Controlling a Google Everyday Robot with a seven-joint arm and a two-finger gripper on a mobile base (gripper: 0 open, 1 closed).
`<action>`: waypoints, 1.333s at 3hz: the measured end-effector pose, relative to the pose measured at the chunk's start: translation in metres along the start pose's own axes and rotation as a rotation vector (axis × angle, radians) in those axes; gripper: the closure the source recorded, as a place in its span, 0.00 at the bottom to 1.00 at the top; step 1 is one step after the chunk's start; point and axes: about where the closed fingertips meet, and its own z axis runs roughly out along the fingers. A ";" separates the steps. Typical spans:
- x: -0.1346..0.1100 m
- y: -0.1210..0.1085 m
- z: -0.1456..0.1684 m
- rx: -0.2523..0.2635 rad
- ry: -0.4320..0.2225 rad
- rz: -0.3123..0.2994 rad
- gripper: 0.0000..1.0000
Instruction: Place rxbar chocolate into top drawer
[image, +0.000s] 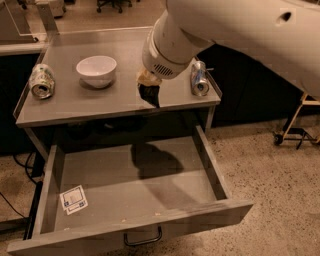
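i have the gripper (149, 93) hanging from the big white arm (225, 30), which comes in from two o'clock, and it sits over the front edge of the desk (75, 106), near the middle of that edge. it is clenched on the rxbar chocolate (150, 98), a small dark piece pointing down below the tan wrist part, clear of the desk surface as far as i can see. the top drawer (212, 167) is pulled fully out at six o'clock from the gripper, wide and shallow, with a dark wire handle (143, 239) on its front and a small white sticker (73, 199) lying inside at its seven o'clock corner. a dark shadow (150, 162) falls on the drawer floor, almost directly below the gripper. on the desk, a white bowl (96, 71) stands upright at ten o'clock from the gripper, well apart from it. a silver can (41, 81) lies on its side near the nine o'clock edge of the desk, and a second can (199, 78) lies on its side close to the three o'clock edge, near the arm but not touching it as far as i can tell. a wheeled metal frame (295, 131) stands on the speckled floor (280, 195) at three o'clock of the desk.
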 end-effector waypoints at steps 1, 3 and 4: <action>0.000 -0.001 0.000 0.004 0.002 -0.009 1.00; 0.014 0.049 0.028 -0.046 0.018 -0.008 1.00; 0.021 0.067 0.044 -0.077 0.016 0.008 1.00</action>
